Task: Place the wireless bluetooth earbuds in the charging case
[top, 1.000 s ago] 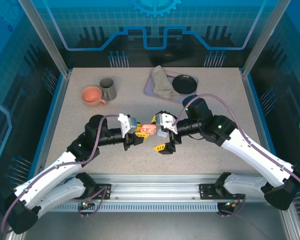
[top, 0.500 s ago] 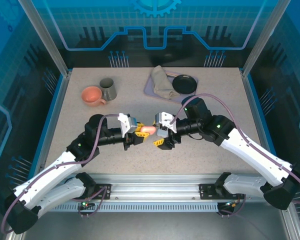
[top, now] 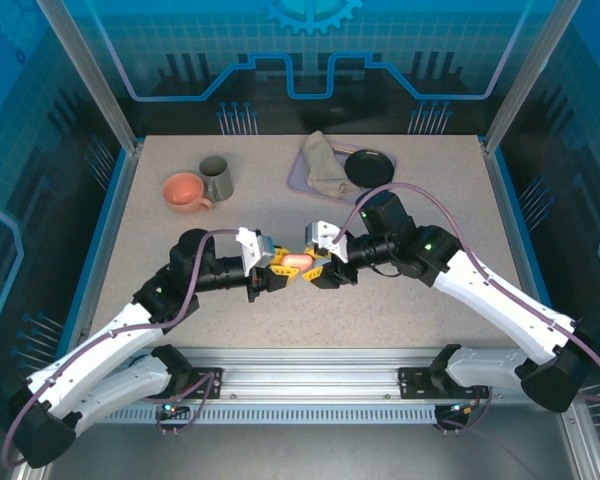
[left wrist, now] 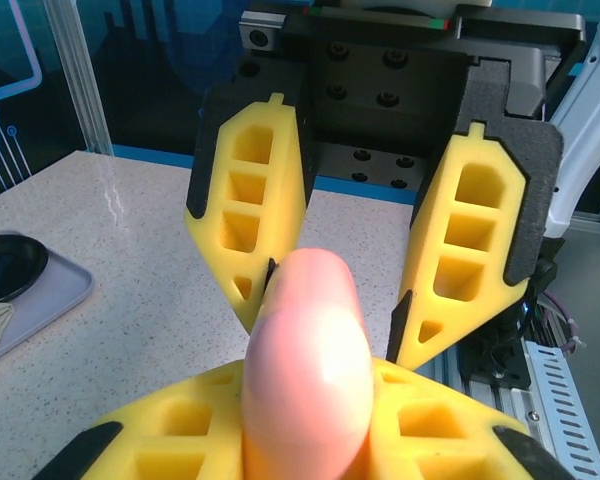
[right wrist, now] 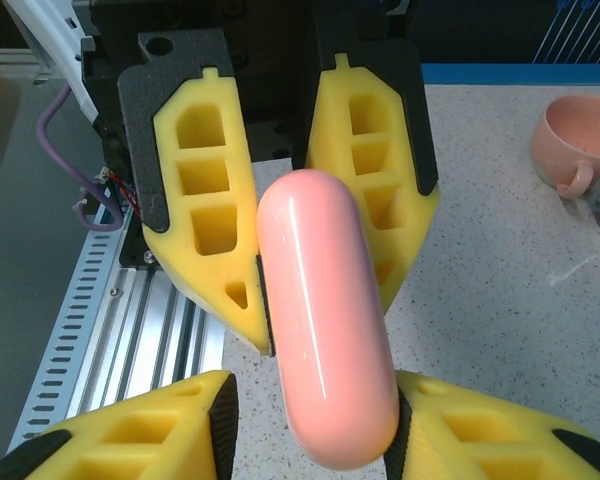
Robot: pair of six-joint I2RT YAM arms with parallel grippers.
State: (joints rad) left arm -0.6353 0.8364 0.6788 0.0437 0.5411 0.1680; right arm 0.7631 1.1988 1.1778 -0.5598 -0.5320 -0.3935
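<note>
left hand (right wrist: 315, 300) pinching pink charging case (right wrist: 325, 320) | case's long axis points straight ahead into right hand (left wrist: 335, 320) | right hand straddles far end, grip unclear

No lettering, brand name or number can be read on anything here. The one sign-like mark is a pale gear emblem (top: 311, 10) at the top of the blue back panel (top: 310, 60), with circuit-style lines under it, and it carries no words
</note>
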